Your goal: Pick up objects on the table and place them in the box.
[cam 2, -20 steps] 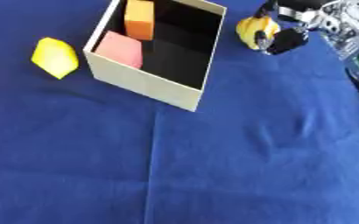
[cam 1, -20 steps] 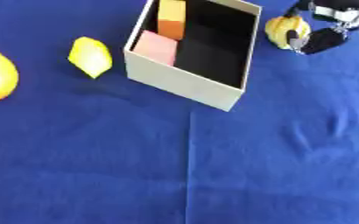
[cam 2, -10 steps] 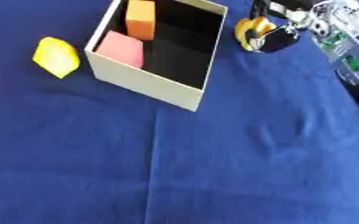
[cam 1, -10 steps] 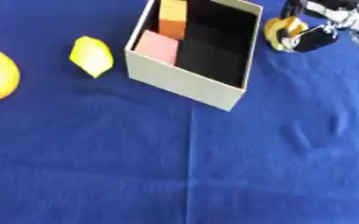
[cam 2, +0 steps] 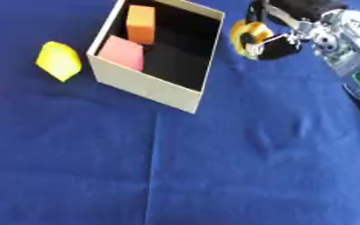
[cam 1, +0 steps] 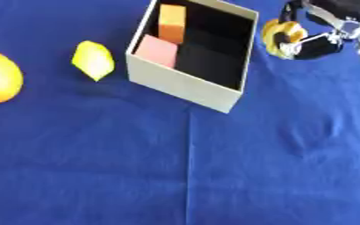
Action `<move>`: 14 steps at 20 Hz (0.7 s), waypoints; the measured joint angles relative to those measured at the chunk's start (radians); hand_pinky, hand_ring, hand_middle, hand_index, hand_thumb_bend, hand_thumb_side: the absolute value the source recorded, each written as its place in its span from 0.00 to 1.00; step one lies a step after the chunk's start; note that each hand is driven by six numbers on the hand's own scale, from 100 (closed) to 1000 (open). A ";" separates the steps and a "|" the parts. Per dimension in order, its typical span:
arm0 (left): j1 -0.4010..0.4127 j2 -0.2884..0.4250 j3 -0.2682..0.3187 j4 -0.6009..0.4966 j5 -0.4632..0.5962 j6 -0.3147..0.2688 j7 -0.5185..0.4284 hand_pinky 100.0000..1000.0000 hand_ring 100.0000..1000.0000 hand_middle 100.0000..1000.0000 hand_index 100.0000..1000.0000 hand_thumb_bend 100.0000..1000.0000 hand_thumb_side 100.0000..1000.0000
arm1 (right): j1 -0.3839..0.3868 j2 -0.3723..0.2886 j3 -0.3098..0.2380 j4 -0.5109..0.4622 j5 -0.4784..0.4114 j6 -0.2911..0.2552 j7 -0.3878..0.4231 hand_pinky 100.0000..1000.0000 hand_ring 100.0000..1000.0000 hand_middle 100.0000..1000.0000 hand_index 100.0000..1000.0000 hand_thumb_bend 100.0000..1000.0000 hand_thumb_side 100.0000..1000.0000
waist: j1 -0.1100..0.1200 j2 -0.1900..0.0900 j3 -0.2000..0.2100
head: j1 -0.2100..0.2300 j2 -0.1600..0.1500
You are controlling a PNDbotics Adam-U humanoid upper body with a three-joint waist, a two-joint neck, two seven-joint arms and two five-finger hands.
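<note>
A: In the left eye view, where was the yellow object (cam 1: 279, 35)?
B: Just beside the box (cam 1: 187, 85), on the right, with the right hand (cam 1: 314, 37) curled round it. It looked small, light and rounded, likely best held across its middle.

A: In the right eye view, any room?
B: The box's dark half looked free beside the pink block (cam 2: 121, 52) and orange block (cam 2: 141, 23); its near wall needed clearing. The left hand was unseen.
</note>
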 measured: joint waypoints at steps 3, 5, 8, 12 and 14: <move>0.006 0.000 0.000 0.000 0.002 0.000 -0.003 0.84 0.77 0.75 0.86 0.00 0.29 | 0.029 -0.033 -0.023 -0.075 -0.037 0.013 0.005 0.76 0.67 0.40 0.55 0.00 0.19 | 0.002 -0.013 -0.008 | 0.006 0.007; 0.008 0.000 0.000 0.000 0.005 0.000 -0.003 0.84 0.77 0.75 0.86 0.00 0.29 | 0.043 -0.054 -0.041 -0.124 -0.064 0.023 0.006 0.76 0.67 0.40 0.56 0.00 0.16 | 0.005 -0.021 -0.012 | 0.009 0.008; 0.008 0.001 0.000 0.000 0.009 -0.001 -0.004 0.84 0.77 0.75 0.86 0.00 0.28 | 0.045 -0.073 -0.065 -0.198 -0.119 0.038 0.006 0.76 0.67 0.40 0.56 0.00 0.12 | 0.007 -0.032 -0.016 | 0.014 0.016; 0.008 0.001 0.000 0.000 0.015 -0.002 -0.005 0.84 0.77 0.75 0.86 0.00 0.28 | -0.001 -0.079 -0.068 -0.251 -0.200 0.029 0.009 0.76 0.67 0.41 0.56 0.00 0.11 | 0.007 -0.039 -0.016 | 0.013 0.019; 0.005 0.001 -0.004 0.000 0.018 -0.002 -0.005 0.84 0.77 0.75 0.86 0.00 0.27 | -0.039 -0.078 -0.049 -0.258 -0.227 0.014 0.020 0.77 0.67 0.41 0.56 0.00 0.11 | 0.008 -0.041 -0.012 | 0.012 0.025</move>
